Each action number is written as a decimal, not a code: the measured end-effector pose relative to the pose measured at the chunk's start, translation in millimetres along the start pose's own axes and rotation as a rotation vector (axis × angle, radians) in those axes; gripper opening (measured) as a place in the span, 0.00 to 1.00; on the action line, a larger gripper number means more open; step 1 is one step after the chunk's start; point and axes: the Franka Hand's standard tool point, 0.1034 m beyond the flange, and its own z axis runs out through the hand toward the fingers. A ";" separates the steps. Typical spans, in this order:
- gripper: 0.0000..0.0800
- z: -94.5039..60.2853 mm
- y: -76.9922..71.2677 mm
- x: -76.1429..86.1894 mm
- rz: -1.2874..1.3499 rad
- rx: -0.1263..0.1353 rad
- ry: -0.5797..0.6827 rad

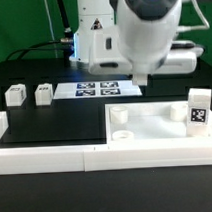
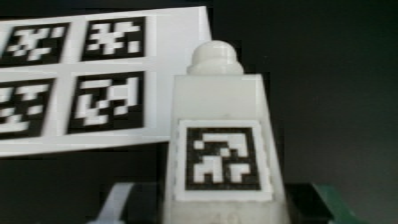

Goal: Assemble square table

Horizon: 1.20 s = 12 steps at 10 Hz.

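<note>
STEP: we hold a table leg [image 2: 217, 120], fetched for the square slab [image 1: 145, 127] | JAWS: narrowed onto that leg, its pegged tip pointing away | WHERE: over the marker board [image 1: 98, 90], behind the slab; an upright leg [image 1: 199, 110] at the slab's corner; a loose leg [image 1: 13, 95] and its neighbour [image 1: 41, 93] on the surface | NEXT: we judge the tip must line up with a free socket [image 1: 119, 111].

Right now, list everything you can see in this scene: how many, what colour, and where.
tabletop slab: one, white, flat on the table, toward the exterior view's right
standing leg: one, white, tagged, upright at the slab's right end
loose legs: two, white, side by side at the exterior view's left
held leg: one, white, tagged, between the gripper's fingers
marker board: one, white with black tags, behind the slab
border wall: one, white, along the near edge
table: one, black
gripper: one, closed on the held leg
arm: one, white, above the marker board
</note>
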 end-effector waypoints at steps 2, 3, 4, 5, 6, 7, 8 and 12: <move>0.36 -8.5 2.6 3.9 0.001 0.003 0.071; 0.36 -10.3 1.1 9.7 -0.004 0.003 0.160; 0.36 -12.2 0.7 8.8 -0.009 0.008 0.233; 0.36 -28.0 2.1 7.9 -0.010 0.018 0.287; 0.36 -58.2 4.0 13.2 -0.007 0.030 0.347; 0.36 -81.0 8.6 23.5 -0.003 0.036 0.432; 0.36 -103.6 18.0 30.5 -0.011 0.035 0.515; 0.36 -121.1 25.5 38.1 -0.030 0.015 0.765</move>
